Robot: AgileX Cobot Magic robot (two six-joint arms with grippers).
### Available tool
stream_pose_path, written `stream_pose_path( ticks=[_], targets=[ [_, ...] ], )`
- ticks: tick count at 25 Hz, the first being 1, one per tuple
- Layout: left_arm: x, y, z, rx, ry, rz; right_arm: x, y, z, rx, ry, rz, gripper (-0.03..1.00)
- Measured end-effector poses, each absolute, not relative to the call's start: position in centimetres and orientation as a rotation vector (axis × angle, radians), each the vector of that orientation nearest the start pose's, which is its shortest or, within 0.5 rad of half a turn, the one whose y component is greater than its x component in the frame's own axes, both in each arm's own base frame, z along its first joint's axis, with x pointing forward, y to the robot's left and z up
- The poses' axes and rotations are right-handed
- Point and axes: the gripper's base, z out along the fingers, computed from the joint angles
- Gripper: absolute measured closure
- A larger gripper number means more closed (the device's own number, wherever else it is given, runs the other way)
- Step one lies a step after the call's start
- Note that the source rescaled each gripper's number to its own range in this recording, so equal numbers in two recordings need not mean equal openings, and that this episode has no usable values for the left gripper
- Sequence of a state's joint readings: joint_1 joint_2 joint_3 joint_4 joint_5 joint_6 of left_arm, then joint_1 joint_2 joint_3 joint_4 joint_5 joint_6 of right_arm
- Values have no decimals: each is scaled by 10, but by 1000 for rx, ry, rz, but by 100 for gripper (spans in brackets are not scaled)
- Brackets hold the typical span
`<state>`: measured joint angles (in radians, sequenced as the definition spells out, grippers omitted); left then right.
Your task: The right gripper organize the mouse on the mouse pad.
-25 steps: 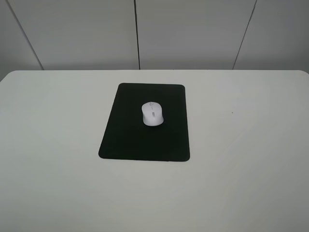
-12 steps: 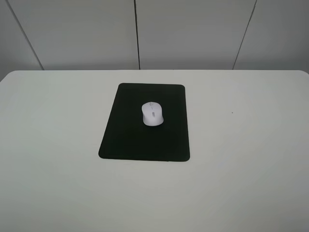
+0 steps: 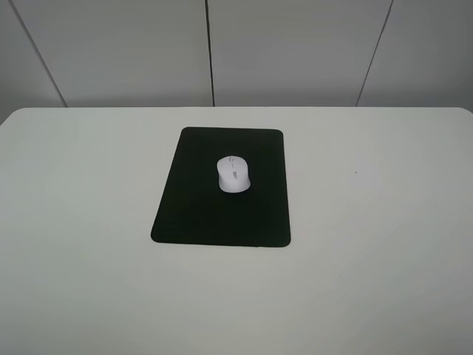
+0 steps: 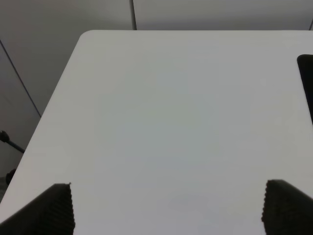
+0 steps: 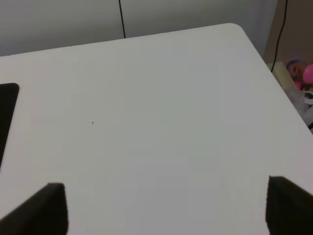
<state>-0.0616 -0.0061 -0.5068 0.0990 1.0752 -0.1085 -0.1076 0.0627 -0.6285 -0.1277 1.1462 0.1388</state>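
Note:
The white mouse (image 3: 233, 174) lies on the black mouse pad (image 3: 199, 214), a little behind the pad's middle, its scroll wheel end facing the far wall. Neither arm shows in the exterior high view. In the right wrist view my right gripper (image 5: 164, 208) is open and empty above bare table, its two dark fingertips (image 5: 41, 205) wide apart; an edge of the pad (image 5: 7, 105) shows at the side. In the left wrist view my left gripper (image 4: 166, 208) is open and empty, with a pad corner (image 4: 306, 78) at the frame's edge.
The white table (image 3: 369, 222) has rounded corners and ends close to a grey panelled wall (image 3: 295, 52). Beyond the table's right edge, pink and white clutter (image 5: 301, 81) lies on the floor.

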Motion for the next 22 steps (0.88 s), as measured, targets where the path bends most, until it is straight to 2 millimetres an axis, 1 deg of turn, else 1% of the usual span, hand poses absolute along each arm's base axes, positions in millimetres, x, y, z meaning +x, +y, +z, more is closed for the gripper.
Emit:
stream_pose_path(
  ticks=[3, 5, 9, 11, 14, 19, 22],
  targets=[
    [-7, 8, 278, -54, 2041, 12, -14, -9, 308, 266, 2023, -125, 9],
    [-7, 8, 278, -54, 2041, 12, -11, -8, 305, 261, 2016, -111, 9],
    [-7, 8, 278, -54, 2041, 12, -12, -7, 286, 258, 2012, -105, 9],
    [-7, 8, 278, -54, 2041, 12, -10, -7, 282, 258, 2021, -105, 9],
    [-7, 8, 278, -54, 2041, 12, -10, -7, 282, 247, 2017, -110, 9],
    [-7, 8, 278, -54, 2041, 12, -9, -6, 281, 121, 2031, -90, 9],
    [-7, 8, 278, -54, 2041, 12, -8, -5, 280, 96, 2035, -94, 9]
  ],
)
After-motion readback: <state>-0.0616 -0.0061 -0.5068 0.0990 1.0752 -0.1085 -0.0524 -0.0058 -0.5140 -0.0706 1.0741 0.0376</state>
